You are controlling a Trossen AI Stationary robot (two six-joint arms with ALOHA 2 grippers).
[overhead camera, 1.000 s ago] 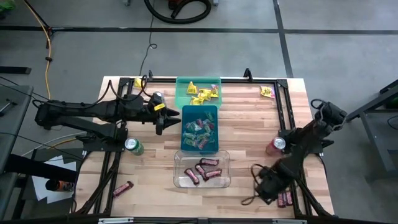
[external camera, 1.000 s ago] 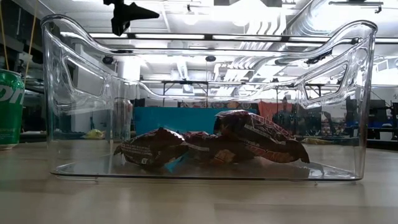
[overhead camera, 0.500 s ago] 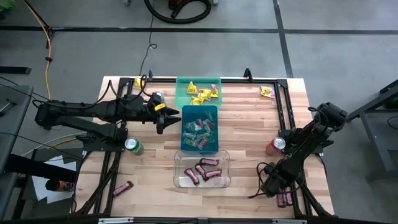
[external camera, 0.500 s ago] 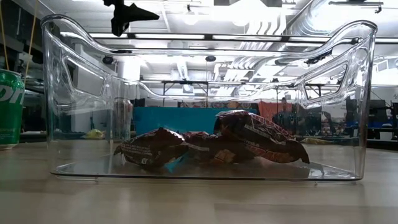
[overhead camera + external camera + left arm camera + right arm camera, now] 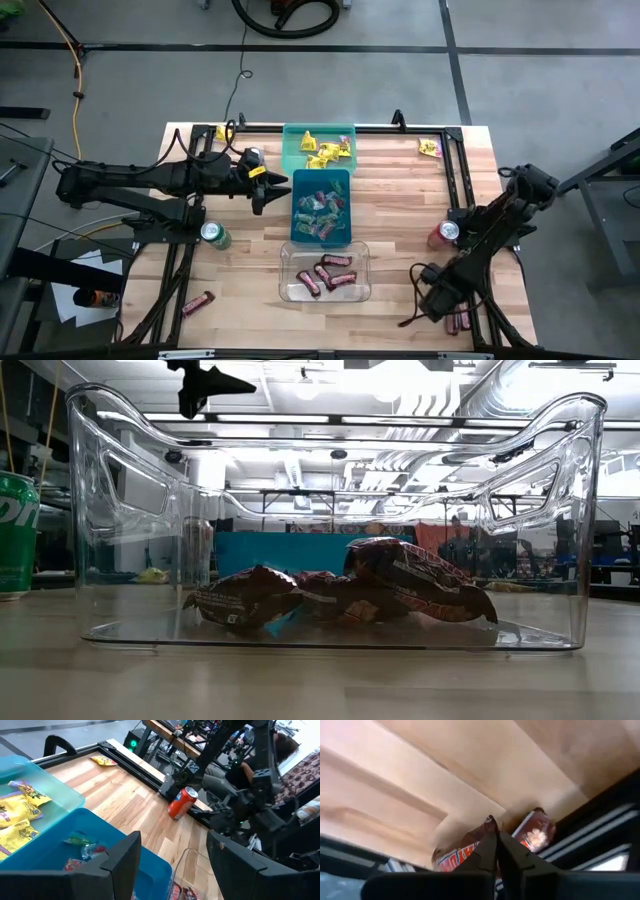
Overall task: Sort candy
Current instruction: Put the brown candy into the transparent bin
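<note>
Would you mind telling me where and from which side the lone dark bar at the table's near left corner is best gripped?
Grip the dark bar across its narrow middle, coming straight down from above. It lies flat and apart on the table, its long sides free, so fingers closing across its width should fit. The open left tool is the nearer one.

Green can (image 5: 214, 234), red can (image 5: 443, 233), coiled black hose (image 5: 285, 14) beyond the table (image 5: 400, 200).

The pale striped wood-plank table (image 5: 400, 190) carries a translucent green plastic bin (image 5: 318, 146) of bright yellow candy packets (image 5: 325, 152), a blue plastic bin (image 5: 320, 207) of mixed green, pink and red sweets (image 5: 320, 210), and a clear plastic bin (image 5: 324, 272) of dark red-brown candy bars (image 5: 330, 273). A green drink can (image 5: 214, 234) and a red drink can (image 5: 443, 234) stand near the dark arms.
</note>
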